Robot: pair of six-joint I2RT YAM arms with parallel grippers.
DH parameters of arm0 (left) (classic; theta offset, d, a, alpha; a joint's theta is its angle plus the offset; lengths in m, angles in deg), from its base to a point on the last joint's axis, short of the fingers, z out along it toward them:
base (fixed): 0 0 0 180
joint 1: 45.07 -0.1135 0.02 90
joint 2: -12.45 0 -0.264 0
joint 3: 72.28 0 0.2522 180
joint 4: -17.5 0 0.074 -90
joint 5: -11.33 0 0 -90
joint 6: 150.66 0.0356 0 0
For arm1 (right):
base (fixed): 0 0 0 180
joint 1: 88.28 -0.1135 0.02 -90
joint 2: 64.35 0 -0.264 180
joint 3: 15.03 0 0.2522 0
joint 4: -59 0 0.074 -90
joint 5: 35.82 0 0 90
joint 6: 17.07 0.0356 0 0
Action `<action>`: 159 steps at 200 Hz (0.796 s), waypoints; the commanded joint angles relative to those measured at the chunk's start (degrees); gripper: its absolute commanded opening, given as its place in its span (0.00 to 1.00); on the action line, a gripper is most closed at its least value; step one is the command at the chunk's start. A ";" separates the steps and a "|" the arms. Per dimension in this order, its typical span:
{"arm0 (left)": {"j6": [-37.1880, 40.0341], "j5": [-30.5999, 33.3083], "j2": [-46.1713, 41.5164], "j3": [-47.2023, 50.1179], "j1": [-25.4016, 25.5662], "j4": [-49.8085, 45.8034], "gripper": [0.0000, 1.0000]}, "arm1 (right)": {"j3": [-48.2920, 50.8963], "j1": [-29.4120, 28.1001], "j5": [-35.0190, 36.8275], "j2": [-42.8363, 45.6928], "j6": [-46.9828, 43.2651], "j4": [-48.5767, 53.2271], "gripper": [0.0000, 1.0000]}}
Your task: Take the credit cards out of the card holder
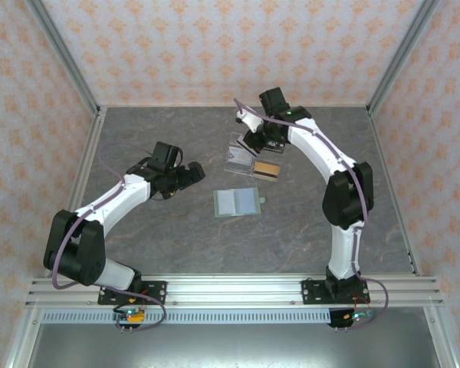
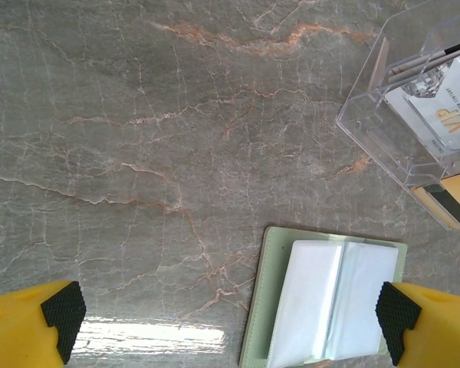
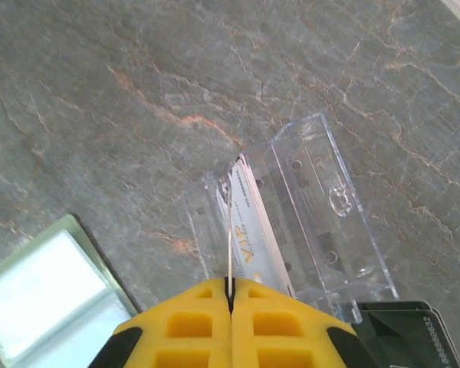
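Note:
The card holder (image 1: 236,202) lies open and flat mid-table, pale green with clear empty-looking sleeves (image 2: 330,303). My left gripper (image 2: 228,322) hovers over bare table left of the holder, open wide, with nothing between its pads (image 2: 61,318). In the top view the left gripper (image 1: 193,173) sits left of the holder. My right gripper (image 3: 230,287) is shut on a thin credit card (image 3: 230,230) seen edge-on, held upright over the clear acrylic stand (image 3: 307,222). A white VIP card (image 3: 249,238) stands in that stand. The right gripper (image 1: 259,146) is behind the card holder.
A gold and black card (image 1: 267,169) lies flat beside the acrylic stand (image 1: 241,157), also near the stand (image 2: 414,115) as the gold card (image 2: 456,203). Patterned walls with metal posts enclose the grey marble table (image 1: 153,230) on three sides.

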State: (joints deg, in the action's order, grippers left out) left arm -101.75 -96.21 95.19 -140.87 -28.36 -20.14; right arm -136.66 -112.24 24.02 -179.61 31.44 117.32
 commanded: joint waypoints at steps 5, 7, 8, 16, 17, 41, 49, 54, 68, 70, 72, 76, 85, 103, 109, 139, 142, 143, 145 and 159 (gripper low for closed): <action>2.03 1.19 -1.05 -1.51 -0.36 -2.29 1.00 | -5.58 -0.53 1.39 -3.51 -5.94 7.51 0.00; 2.09 1.26 -1.01 -1.51 -0.36 -2.37 1.00 | -5.76 -0.55 1.45 -3.75 -5.92 7.55 0.00; 2.12 1.31 -0.96 -1.51 -0.36 -2.47 1.00 | -5.90 -0.64 1.47 -3.88 -5.94 7.56 0.00; 2.25 1.60 -0.76 -1.66 -0.41 -2.89 1.00 | -6.77 -1.12 1.96 -4.64 -6.05 7.90 0.00; 2.29 1.57 -0.70 -1.63 -0.38 -2.95 1.00 | -6.97 -1.14 1.99 -4.76 -6.05 7.95 0.00; 2.24 0.69 0.28 -1.51 -0.36 -2.72 1.00 | -8.93 -1.99 2.36 -6.66 -6.23 7.61 0.00; 2.15 0.43 0.56 -1.38 -0.36 -2.59 1.00 | -9.53 -2.03 2.25 -7.25 -6.27 7.44 0.00; 2.13 0.28 0.58 -1.34 -0.36 -2.45 1.00 | -10.04 -2.06 2.40 -7.73 -6.32 7.46 0.00; 2.06 0.13 0.76 -1.08 -0.36 -2.27 1.00 | -12.43 -2.27 4.11 -9.49 -6.94 9.17 0.00; 2.08 0.14 0.76 -1.07 -0.36 -2.24 1.00 | -12.88 -2.30 4.59 -9.77 -7.00 9.55 0.00; 2.02 0.05 0.82 -1.07 -0.36 -2.18 1.00 | -13.22 -2.38 5.11 -10.02 -7.01 9.71 0.00; 2.05 -0.09 0.84 -1.00 -0.36 -2.14 1.00 | -14.14 -2.47 6.05 -10.48 -7.09 10.18 0.00; 2.06 -0.13 0.84 -1.08 -0.31 -2.05 1.00 | -15.50 -2.49 6.67 -11.45 -7.47 10.99 0.00; 2.19 -0.20 1.00 -1.37 -0.36 -2.05 1.00 | -17.33 -2.57 6.43 -12.74 -8.98 12.27 0.00; 2.23 -0.32 1.10 -1.49 -0.37 -2.16 1.00 | -17.54 -2.54 6.27 -12.96 -9.71 12.61 0.00; 2.41 -0.59 0.87 -1.35 -0.36 -2.09 1.00 | -17.80 -2.76 6.27 -13.73 -12.50 13.10 0.00; 2.41 -0.52 0.86 -1.36 -0.36 -2.21 1.00 | -17.90 -2.81 6.36 -13.82 -12.64 13.10 0.00; 2.36 -0.50 0.86 -1.38 -0.36 -2.22 1.00 | -17.94 -2.82 6.39 -13.88 -12.69 13.14 0.00; 2.33 -0.53 0.85 -1.40 -0.36 -2.22 1.00 | -18.02 -2.81 6.46 -13.90 -12.79 13.22 0.00; 2.28 -0.57 0.86 -1.25 -0.37 -2.36 1.00 | -18.90 -2.84 6.29 -14.60 -13.58 13.96 0.00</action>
State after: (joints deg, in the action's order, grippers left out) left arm -100.61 -96.45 95.49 -140.87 -28.36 -21.25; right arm -152.57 -114.76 29.29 -192.59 21.06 128.22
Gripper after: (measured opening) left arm 0.997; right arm 0.044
